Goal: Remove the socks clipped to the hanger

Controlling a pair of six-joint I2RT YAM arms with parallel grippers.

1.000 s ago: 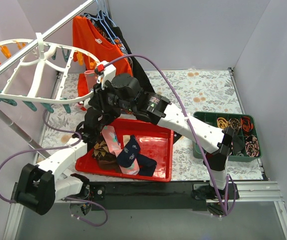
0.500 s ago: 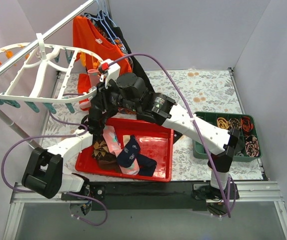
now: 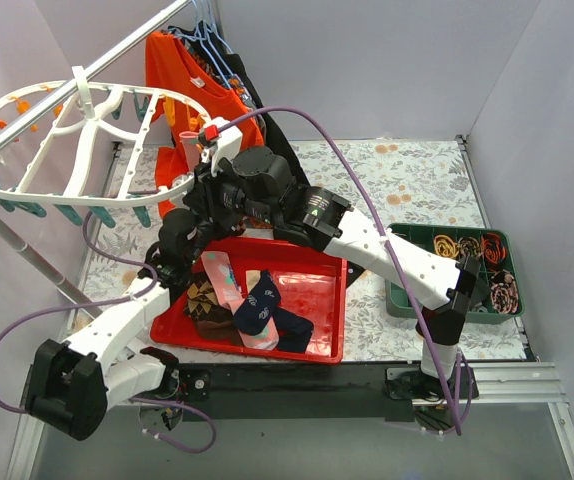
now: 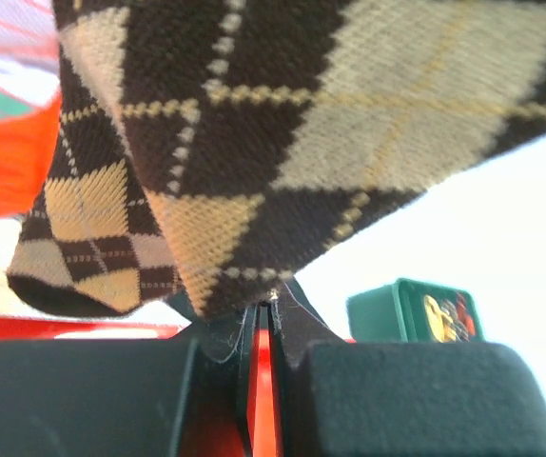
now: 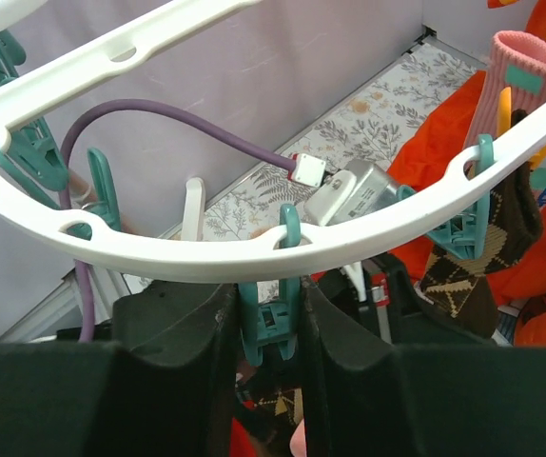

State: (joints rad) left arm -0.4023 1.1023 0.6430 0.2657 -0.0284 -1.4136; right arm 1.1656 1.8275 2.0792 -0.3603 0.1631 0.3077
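Observation:
The white hanger (image 3: pixel 65 193) hangs at the upper left. A brown argyle sock (image 4: pixel 254 143) fills the left wrist view, and my left gripper (image 4: pixel 263 319) is shut on its lower edge. My right gripper (image 5: pixel 271 314) is shut on a teal clip (image 5: pixel 275 319) that hangs from the hanger's rim (image 5: pixel 159 255); argyle fabric (image 5: pixel 282 405) shows just below that clip. Another argyle sock (image 5: pixel 473 267) hangs from the teal clip to the right, and a pink sock (image 5: pixel 520 76) hangs behind it. In the top view both grippers meet under the hanger's near rim, left gripper (image 3: pixel 180 238), right gripper (image 3: pixel 207 185).
A red tray (image 3: pixel 332 345) below the arms holds several loose socks (image 3: pixel 252 310). A green compartment box (image 3: pixel 402 300) stands at the right. An orange shirt (image 3: pixel 172 75) and wire hangers hang on the metal rail (image 3: pixel 137 40) behind. The left arm's purple cable (image 5: pixel 159 114) loops near the rim.
My left gripper has closed on the argyle sock. The hanger's near rim has tipped and swung slightly, and the left arm has shifted beneath it. The right gripper stays on the clip.

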